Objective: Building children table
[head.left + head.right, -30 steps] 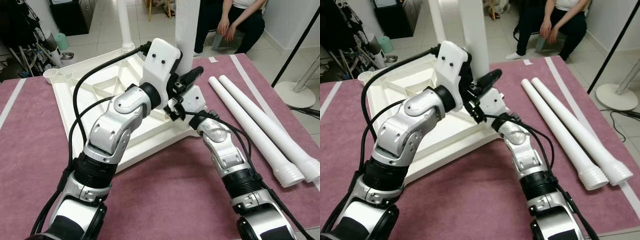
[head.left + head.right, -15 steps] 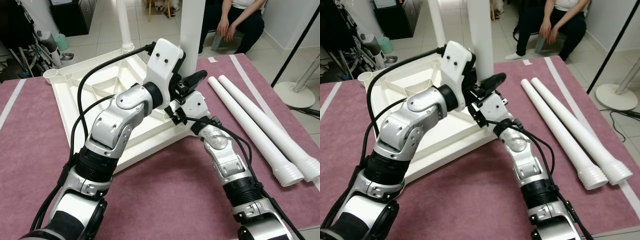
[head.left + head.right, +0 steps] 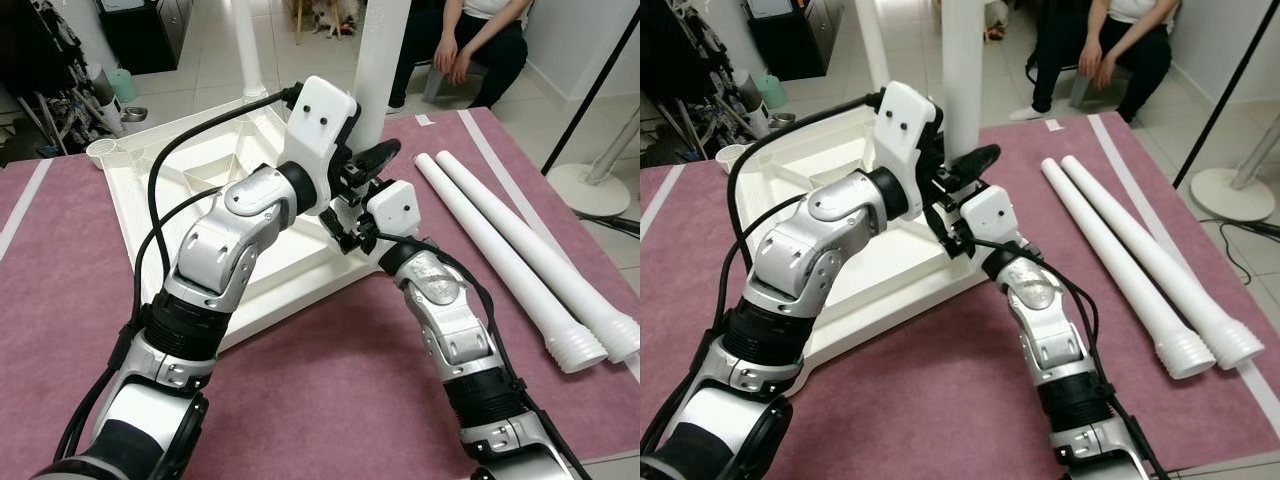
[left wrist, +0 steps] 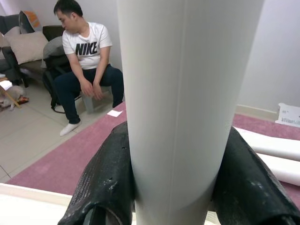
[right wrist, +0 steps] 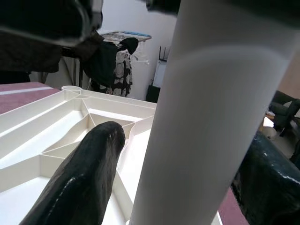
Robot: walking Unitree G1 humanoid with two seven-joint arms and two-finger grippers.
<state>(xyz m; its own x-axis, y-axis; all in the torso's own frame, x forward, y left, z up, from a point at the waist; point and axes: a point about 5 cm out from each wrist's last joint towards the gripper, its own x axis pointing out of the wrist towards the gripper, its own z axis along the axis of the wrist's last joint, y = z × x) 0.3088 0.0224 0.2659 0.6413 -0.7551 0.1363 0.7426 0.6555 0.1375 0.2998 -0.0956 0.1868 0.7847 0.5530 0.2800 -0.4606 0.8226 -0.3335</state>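
The left gripper held one white table leg.

The left gripper (image 4: 176, 187) squeezed and the right gripper (image 5: 187, 173) stood open around the standing leg (image 3: 378, 70) at the near corner of the upside-down tabletop (image 3: 200, 170) on the purple mat (image 3: 330, 380).

Upright leg (image 3: 385, 50) cut off by the top edge, its foot hidden behind the left end effector (image 3: 352, 172), seated person (image 3: 470, 40) cropped above the chest.

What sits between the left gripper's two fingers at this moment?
The upright white table leg. In the left wrist view it stands between the left gripper's black fingers, which press against it on either side. The right gripper brackets the same leg.
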